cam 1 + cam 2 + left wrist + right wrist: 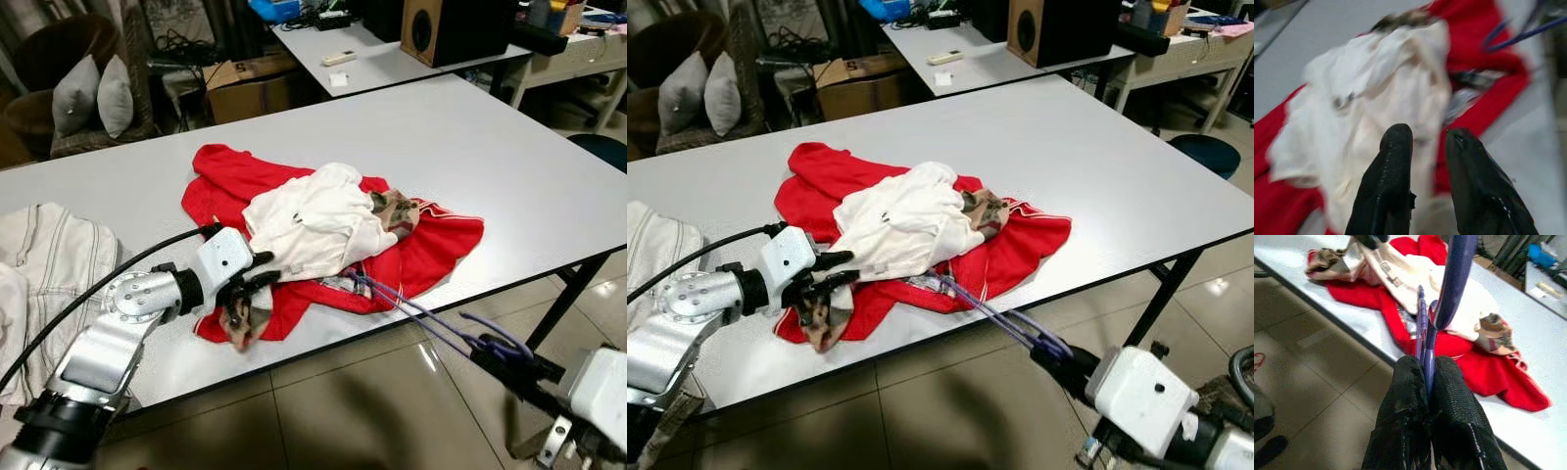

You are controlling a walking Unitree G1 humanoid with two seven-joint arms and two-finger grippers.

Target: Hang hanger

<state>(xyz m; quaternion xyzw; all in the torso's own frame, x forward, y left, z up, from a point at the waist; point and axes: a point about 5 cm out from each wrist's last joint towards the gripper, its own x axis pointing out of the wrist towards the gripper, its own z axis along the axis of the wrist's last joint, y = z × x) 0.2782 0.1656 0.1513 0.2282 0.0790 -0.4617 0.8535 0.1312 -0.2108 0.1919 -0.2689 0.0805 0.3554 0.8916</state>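
We see a white tabletop [470, 147] carrying a heap of clothes: a red garment [431, 250] spread flat, a white garment [313, 220] bunched on top of it, and a patterned brown cloth [394, 209] peeking out at the white garment's right side. Our left gripper [253, 276] reaches over the near edge of the tabletop and rests at the near left side of the heap, its fingers [1396, 161] set narrowly apart with their tips against the white garment; whether they pinch any cloth we cannot tell. Just below them another scrap of patterned cloth [240, 328] lies at the red garment's near corner. Our right gripper [1427, 377] hangs off the near edge of the tabletop, above the tiled floor [372, 411], and its fingers are closed tight on the purple hanger [431, 325]. The hanger slants up from the gripper to the tabletop, where its far end reaches in among the clothes at the near edge of the heap. A cream garment [54, 255] lies at the left end of the tabletop, well apart from the heap
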